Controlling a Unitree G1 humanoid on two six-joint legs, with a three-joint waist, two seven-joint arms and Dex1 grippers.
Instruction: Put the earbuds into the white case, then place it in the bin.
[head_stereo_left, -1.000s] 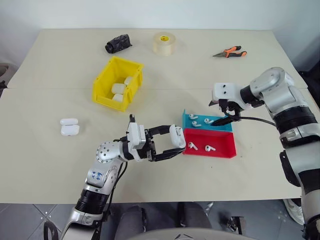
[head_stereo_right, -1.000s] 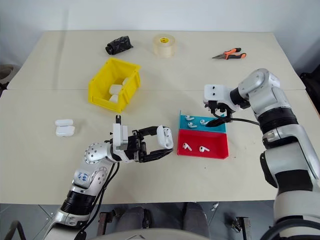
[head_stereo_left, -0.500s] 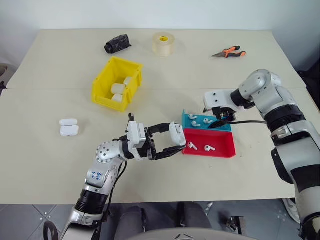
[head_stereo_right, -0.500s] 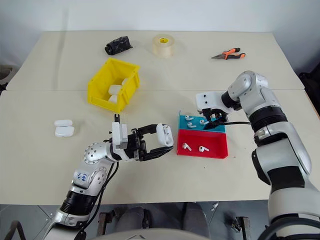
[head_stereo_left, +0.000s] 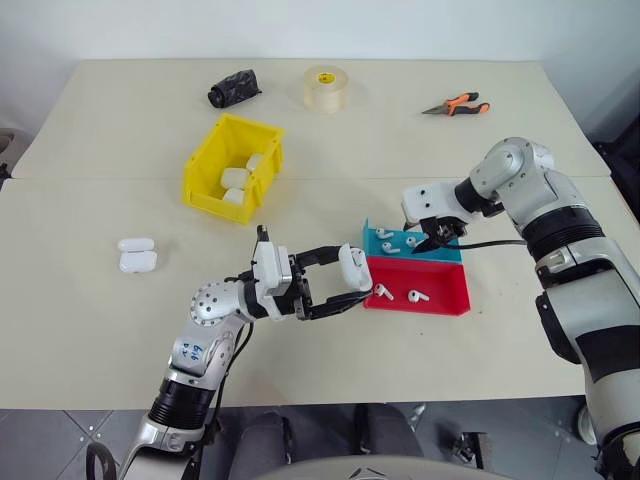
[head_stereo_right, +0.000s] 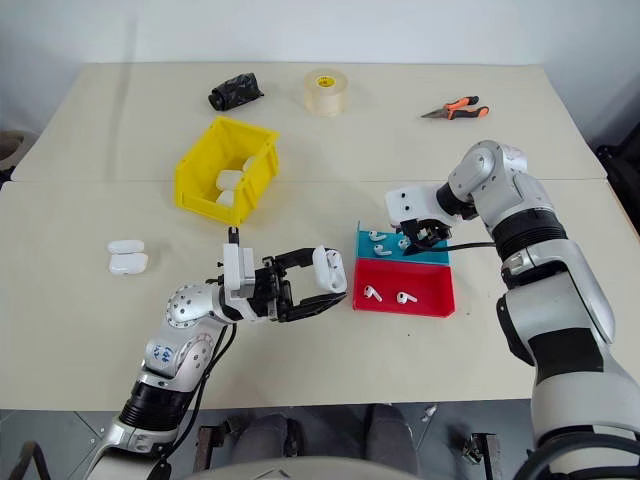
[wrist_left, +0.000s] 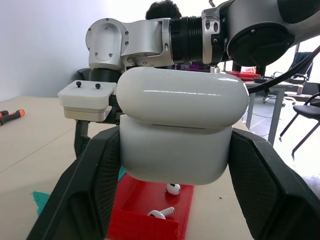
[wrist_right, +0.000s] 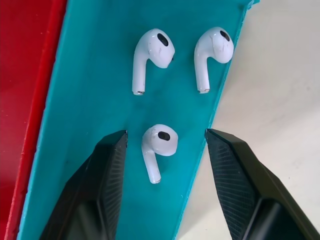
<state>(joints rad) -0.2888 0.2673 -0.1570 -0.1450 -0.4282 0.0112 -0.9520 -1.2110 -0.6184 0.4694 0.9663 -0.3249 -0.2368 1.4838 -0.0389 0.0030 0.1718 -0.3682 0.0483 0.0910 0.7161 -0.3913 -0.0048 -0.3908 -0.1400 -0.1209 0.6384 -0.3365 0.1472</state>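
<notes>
My left gripper (head_stereo_left: 350, 282) is shut on the white case (head_stereo_left: 353, 267), holding it just above the table beside the red tray (head_stereo_left: 446, 296); the left wrist view has the open case (wrist_left: 182, 125) between both fingers. My right gripper (head_stereo_left: 432, 238) points down into the blue tray (head_stereo_left: 448, 253). Its fingers (wrist_right: 107, 170) stand open on either side of one earbud (wrist_right: 159, 144), not touching it. Two more earbuds (wrist_right: 152, 54) lie further along that tray. The red tray holds two earbuds (head_stereo_left: 384, 291). The yellow bin (head_stereo_left: 204, 165) sits at the back left with white cases inside.
Another white case (head_stereo_left: 138, 255) lies on the table at the far left. Along the far edge are a black bundle (head_stereo_left: 235, 87), a tape roll (head_stereo_left: 327, 87) and orange-handled pliers (head_stereo_left: 458, 104).
My right gripper has shifted left over the blue tray and turned, and its fingers have narrowed around one earbud. The left gripper and the case have stayed put.
</notes>
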